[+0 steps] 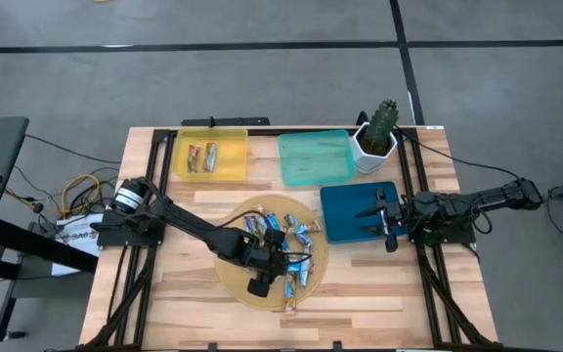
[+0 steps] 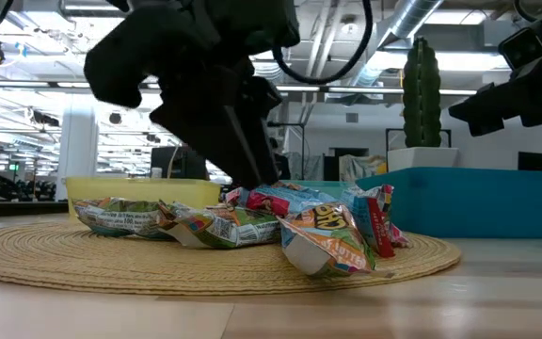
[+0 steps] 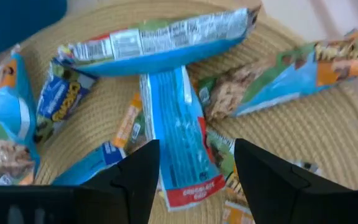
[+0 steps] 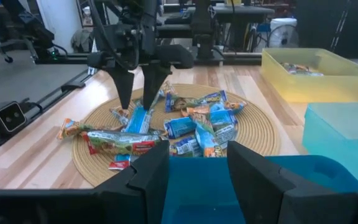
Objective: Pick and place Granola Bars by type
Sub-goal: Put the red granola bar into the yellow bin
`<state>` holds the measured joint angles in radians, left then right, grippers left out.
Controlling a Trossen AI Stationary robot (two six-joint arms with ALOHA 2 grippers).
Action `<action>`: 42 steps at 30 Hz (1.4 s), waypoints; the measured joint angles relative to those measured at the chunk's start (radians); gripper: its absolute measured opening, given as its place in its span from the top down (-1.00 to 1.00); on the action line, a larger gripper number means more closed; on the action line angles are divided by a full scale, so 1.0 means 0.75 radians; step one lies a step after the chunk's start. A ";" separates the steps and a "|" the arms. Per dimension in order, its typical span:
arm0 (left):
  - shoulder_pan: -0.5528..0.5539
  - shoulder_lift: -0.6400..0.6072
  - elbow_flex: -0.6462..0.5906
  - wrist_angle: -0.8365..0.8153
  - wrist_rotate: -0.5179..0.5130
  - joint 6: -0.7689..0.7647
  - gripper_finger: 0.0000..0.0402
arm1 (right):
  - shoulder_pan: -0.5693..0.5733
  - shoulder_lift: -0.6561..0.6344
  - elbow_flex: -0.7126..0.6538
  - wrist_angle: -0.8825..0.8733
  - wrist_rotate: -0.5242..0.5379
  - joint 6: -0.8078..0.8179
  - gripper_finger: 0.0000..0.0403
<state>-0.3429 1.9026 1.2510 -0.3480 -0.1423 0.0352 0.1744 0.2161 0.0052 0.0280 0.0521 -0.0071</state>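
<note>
Here, the left claw (image 4: pixel 138 99) is held released, fingers astride a blue-and-white bar (image 3: pixel 179 134) among the Granola Bars (image 1: pixel 283 240) heaped on the woven mat (image 1: pixel 233 279) at the counter's six o'clock. The right claw (image 1: pixel 387 220), part-open and empty, is poised over the dark blue tray (image 1: pixel 345 205) at three o'clock.

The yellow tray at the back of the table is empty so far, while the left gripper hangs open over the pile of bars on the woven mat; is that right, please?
Not quite: the yellow tray is not empty. The high view shows two bars lying in it. The rest holds: the left gripper hangs open over the pile on the woven mat.
</note>
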 joint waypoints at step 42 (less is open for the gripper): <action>0.048 0.059 -0.001 0.014 0.022 0.007 0.51 | 0.000 -0.001 0.000 0.003 0.000 0.000 0.23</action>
<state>-0.3069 1.9469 1.2503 -0.3378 -0.1257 0.0402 0.1745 0.2157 0.0051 0.0299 0.0521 -0.0071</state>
